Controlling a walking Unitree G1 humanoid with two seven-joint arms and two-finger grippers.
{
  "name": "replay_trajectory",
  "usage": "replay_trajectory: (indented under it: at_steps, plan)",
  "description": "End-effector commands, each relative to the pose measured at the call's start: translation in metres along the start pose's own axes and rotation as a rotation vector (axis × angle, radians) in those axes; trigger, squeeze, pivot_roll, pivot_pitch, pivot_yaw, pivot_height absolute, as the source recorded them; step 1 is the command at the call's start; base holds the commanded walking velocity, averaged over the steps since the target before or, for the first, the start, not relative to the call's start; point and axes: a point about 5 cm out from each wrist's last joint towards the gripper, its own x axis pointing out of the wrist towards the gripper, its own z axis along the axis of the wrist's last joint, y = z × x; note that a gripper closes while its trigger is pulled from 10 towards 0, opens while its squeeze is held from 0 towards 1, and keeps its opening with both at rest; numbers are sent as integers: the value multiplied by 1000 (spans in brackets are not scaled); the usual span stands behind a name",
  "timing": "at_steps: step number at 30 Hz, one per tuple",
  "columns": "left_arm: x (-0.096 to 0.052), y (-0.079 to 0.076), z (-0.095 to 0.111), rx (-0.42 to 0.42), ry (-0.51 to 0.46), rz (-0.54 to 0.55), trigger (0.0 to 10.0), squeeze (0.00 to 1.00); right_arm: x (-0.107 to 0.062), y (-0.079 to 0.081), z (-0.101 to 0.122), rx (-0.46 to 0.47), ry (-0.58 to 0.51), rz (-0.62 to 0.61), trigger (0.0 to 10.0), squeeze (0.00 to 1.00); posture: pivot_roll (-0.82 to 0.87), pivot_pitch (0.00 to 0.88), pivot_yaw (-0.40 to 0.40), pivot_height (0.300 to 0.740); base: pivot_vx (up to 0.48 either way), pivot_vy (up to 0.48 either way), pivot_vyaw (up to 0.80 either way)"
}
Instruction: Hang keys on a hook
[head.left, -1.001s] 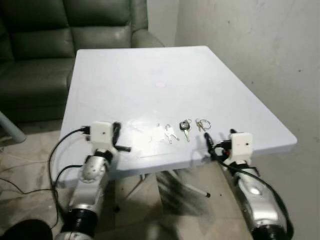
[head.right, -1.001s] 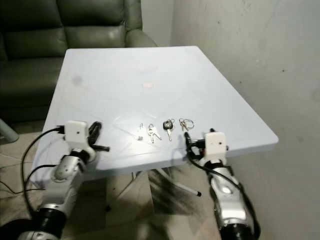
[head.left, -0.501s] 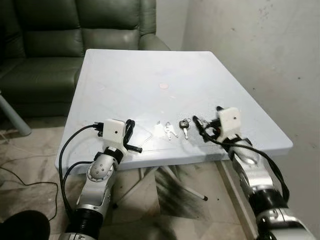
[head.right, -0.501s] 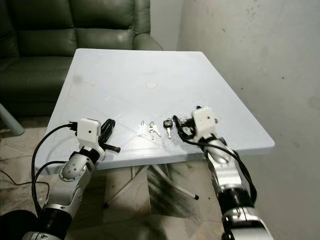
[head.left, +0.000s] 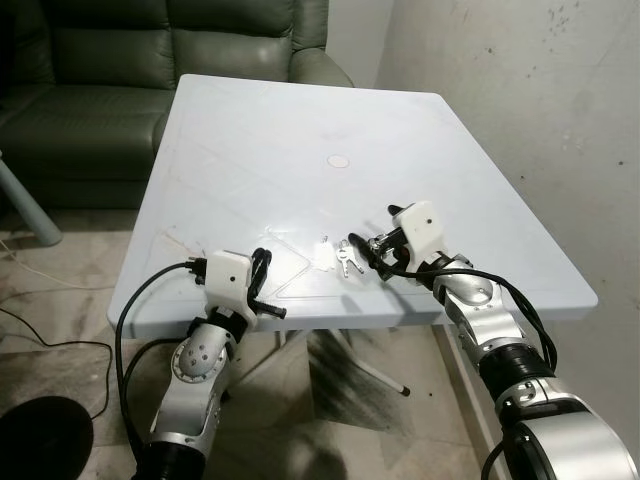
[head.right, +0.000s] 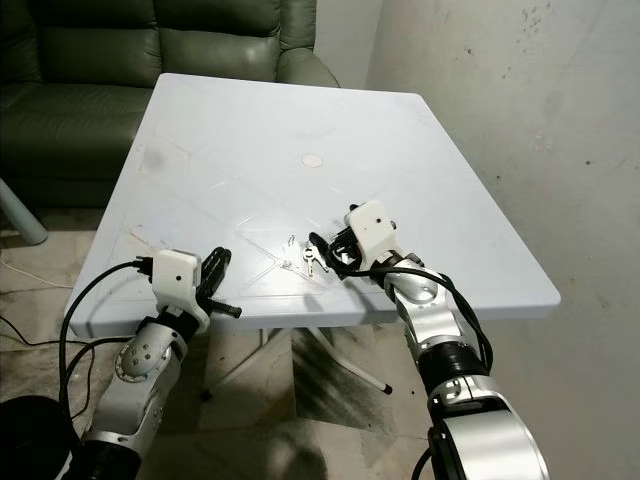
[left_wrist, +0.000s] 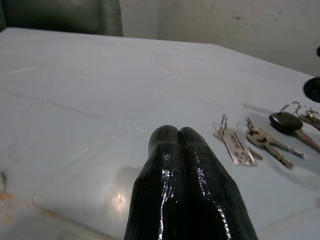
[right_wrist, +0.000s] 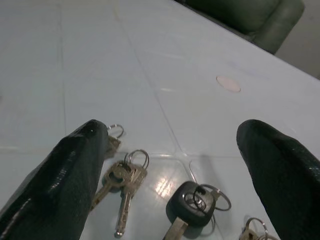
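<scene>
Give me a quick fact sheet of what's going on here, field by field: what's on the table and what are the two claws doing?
surface: white table, green sofa behind it
keys: black-headed key, silver key pair, tagged key, all lying near the table's front edge
right gripper: open, over the table with the keys between its fingers, nothing held
left gripper: shut, empty, at the front edge, pointing across the table
hook: none visible

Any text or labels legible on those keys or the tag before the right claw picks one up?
Key tag: dark print on its face, too blurred to read.
Black-headed key: no readable mark.
Paired keys: no legible stamping.
Table: no text.
</scene>
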Motion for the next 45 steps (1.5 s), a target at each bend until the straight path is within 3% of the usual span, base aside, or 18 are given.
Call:
replay_trajectory:
  at_steps: [1,15,16,17,18,21,23,24,26,28,29,30,31,32,33,44,45]
  plan:
    - [-3,-5,3,6,-7,-9,10000,0,2,-4,2,-7,12,-6,10000,0,77,103,-143,740,0,0,0]
    - [-29,-9,4,6,33,3,10000,0,2,-24,-3,156,46,-198,10000,0,122,198,-138,740,0,0,0]
    - [-31,-9,5,8,36,5,10000,0,1,-25,-4,165,47,-205,8980,0,129,206,-133,740,0,0,0]
    - [-32,-9,5,10,38,6,10000,0,1,-25,-4,172,48,-209,8980,0,129,206,-133,740,0,0,0]
    - [-33,-8,5,10,41,7,10000,0,0,-26,-4,172,45,-214,4824,0,132,210,-131,740,0,0,0]
    - [-36,-7,6,11,51,10,10000,0,-1,-29,-4,176,47,-224,3176,0,136,215,-128,740,0,0,0]
    - [-36,-8,6,12,53,10,10000,0,-1,-29,-4,180,47,-226,3176,0,137,216,-127,740,0,0,0]
    - [-37,-7,7,12,55,11,10000,0,-1,-29,-4,178,43,-224,1451,0,139,219,-126,740,0,0,0]
    - [-37,-8,8,10,60,12,10000,0,-1,-30,-3,180,32,-221,0,0,141,222,-125,740,0,0,0]
    - [-37,-9,8,10,62,13,10000,0,0,-30,-3,184,31,-223,118,0,143,222,-126,740,0,0,0]
    - [-38,-9,9,9,64,13,10000,0,0,-29,-2,189,26,-224,3059,0,145,223,-127,740,0,0,0]
    - [-38,-10,9,9,65,12,10000,0,0,-29,-2,190,24,-224,3059,0,145,223,-127,740,0,0,0]
    - [-38,-10,9,9,66,12,10000,0,0,-29,-1,190,19,-223,3922,0,145,223,-127,740,0,0,0]
    - [-38,-9,9,9,68,15,10000,0,2,-28,0,192,14,-221,9020,0,148,223,-129,740,0,0,0]
    - [-38,-9,9,10,68,17,10000,0,3,-27,0,194,15,-220,10000,0,150,224,-129,740,0,0,0]
    - [-40,-8,10,13,73,30,10000,0,10,-20,7,197,-12,-192,10000,0,160,225,-134,740,0,0,0]
    - [-40,-8,11,13,74,32,10000,0,10,-20,7,204,-9,-181,6706,0,162,226,-135,740,0,0,0]
